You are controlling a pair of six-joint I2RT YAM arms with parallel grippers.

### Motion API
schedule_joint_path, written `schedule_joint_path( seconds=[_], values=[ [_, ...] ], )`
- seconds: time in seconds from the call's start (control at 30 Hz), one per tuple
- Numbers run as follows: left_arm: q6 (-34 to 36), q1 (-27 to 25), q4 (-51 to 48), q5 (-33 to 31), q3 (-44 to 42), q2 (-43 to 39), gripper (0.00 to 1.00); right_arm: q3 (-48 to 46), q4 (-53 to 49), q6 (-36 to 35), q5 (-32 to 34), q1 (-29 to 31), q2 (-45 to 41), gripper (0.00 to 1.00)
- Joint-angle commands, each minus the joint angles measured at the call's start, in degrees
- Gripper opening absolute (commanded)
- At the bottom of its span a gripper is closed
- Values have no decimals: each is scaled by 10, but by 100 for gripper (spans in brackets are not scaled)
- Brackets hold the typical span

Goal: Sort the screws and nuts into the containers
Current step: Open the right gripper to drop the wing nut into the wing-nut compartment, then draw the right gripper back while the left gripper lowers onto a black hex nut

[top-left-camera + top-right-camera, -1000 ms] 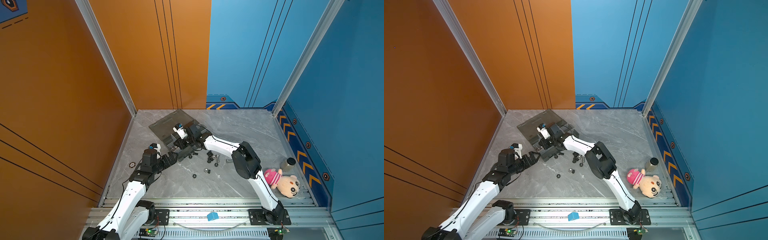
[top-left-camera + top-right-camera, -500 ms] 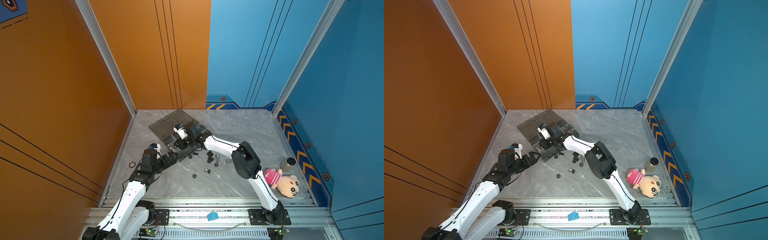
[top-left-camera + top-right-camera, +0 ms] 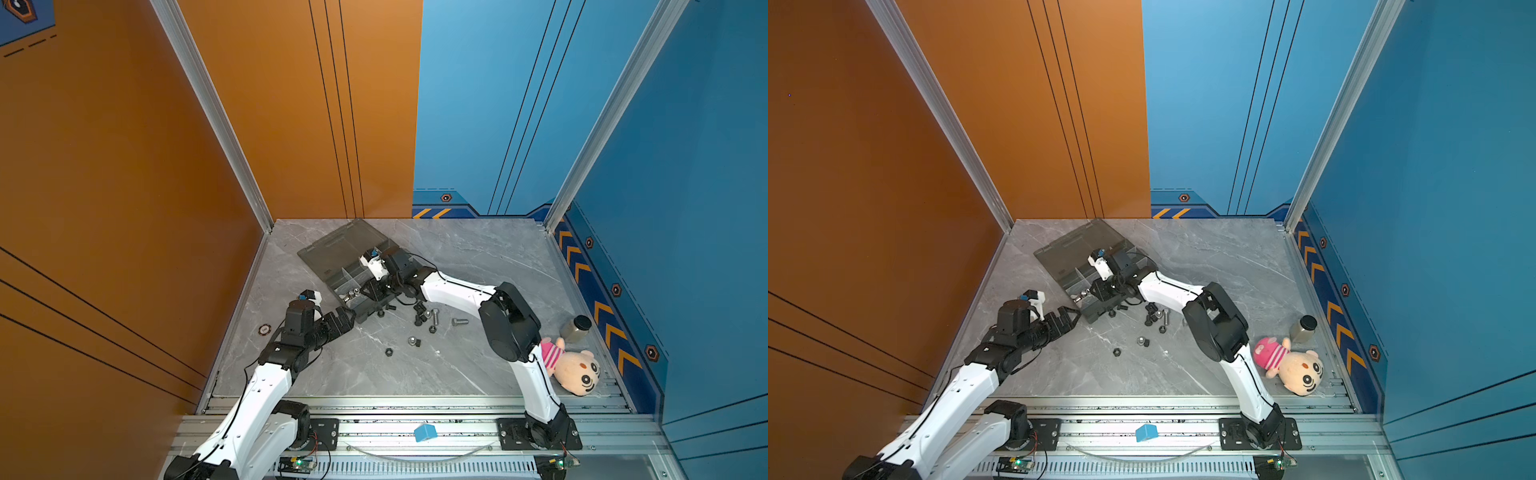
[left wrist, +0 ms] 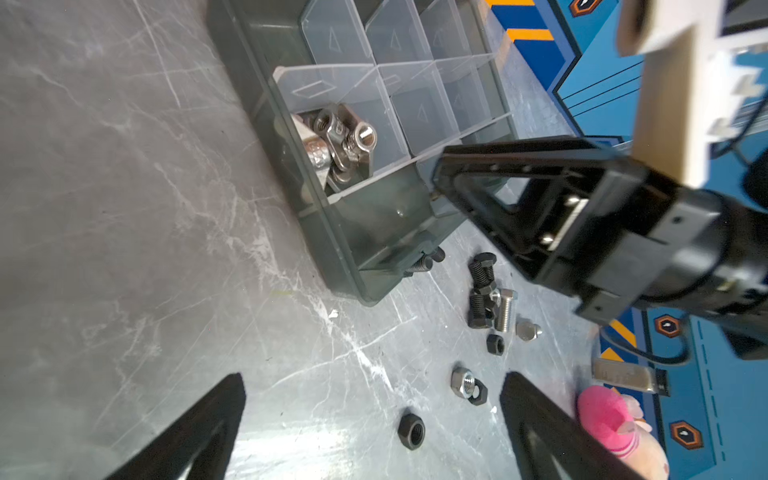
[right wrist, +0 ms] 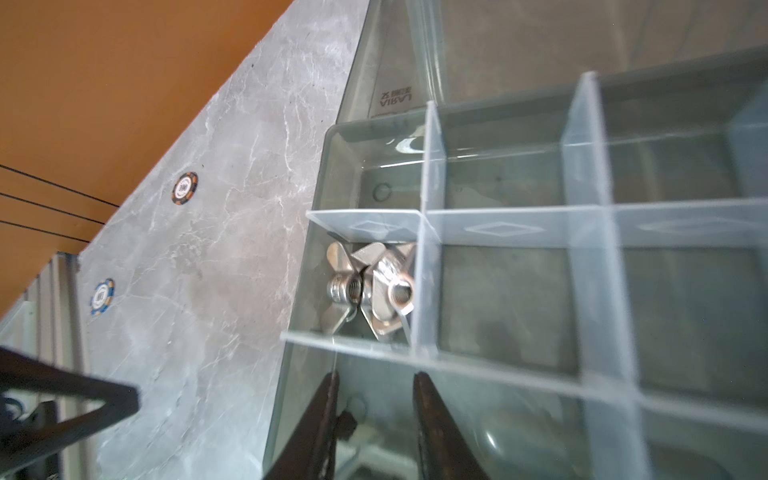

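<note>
Now that my right gripper (image 5: 376, 378) has let its jaws ease apart from a near pinch, and that arm has shifted a little to the right while my left arm sits nearly where it sat, I judge a piece has been let go into the containers and this round of sorting is closing (though I cannot make out any piece on the floor beneath).

On the grey bench (image 3: 478, 257), the organizer box (image 4: 332, 257) lies toward the back left corner, its lid (image 3: 336, 249) folded flat behind it. My right gripper hangs released over the box's end compartment (image 4: 374, 224), the one nearest the bench's front edge, with nothing between its fingers. The neighbouring compartment holds the silver wing nuts (image 5: 374, 286), just past a clear divider from my fingertips.

My left gripper (image 4: 372, 378) is spread wide and empty, low over bare bench just off that same end of the box.

Most of the work remains, I reckon. The screws (image 4: 482, 270) lie heaped on the bench beside the box's near wall, toward the middle. The loose nuts (image 4: 463, 380) sit just ahead of my left fingers, near but untouched.
</note>
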Motion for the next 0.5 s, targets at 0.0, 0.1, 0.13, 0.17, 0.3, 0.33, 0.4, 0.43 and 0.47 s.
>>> schedule_joint_path(
  seconds=[0.0,0.1,0.13,0.17,0.3,0.33,0.4,0.43,0.47],
  values=[
    [24,-33,-28,-40,8,4,98,-38,-6,6,16,-14,-76,34],
    [30,-78,-32,-80,20,29,98,-77,-29,0,30,-23,-119,35],
    [31,-92,-31,-93,25,39,98,-90,-39,-3,36,-26,-134,35],
    [33,-109,-33,-106,32,53,98,-104,-48,-4,43,-29,-149,36],
    [46,-173,-37,-140,65,110,98,-168,-64,1,68,-34,-207,37],
    [50,-190,-38,-147,74,126,98,-186,-65,4,72,-34,-223,37],
    [55,-217,-41,-158,89,151,98,-216,-66,9,81,-56,-249,38],
    [57,-232,-42,-163,97,164,98,-233,-69,12,86,-59,-262,38],
    [57,-242,-42,-166,103,177,98,-246,-73,15,90,-62,-274,38]
  ],
)
